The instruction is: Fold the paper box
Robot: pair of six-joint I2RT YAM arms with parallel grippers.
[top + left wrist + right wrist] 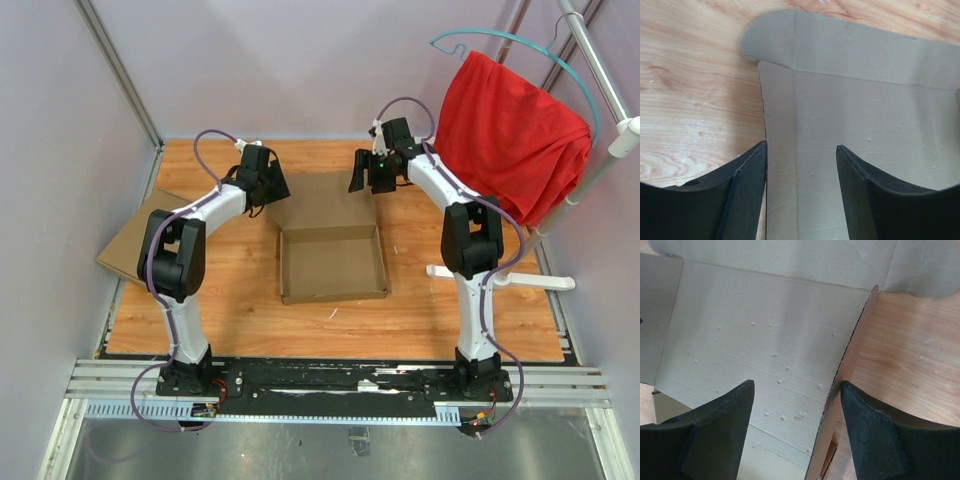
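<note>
Though it is shallow, the paper box seems dimpled.

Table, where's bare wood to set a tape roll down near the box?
Widest: the table strip between the paper box and the near edge. Also right of it, before the white stand foot. Crowded: far side, where left gripper and right gripper flank the lid.

Left claw and right claw are both part open.

The left arm and right arm have white links, black joints and purple cables; the fingers are black.
</note>
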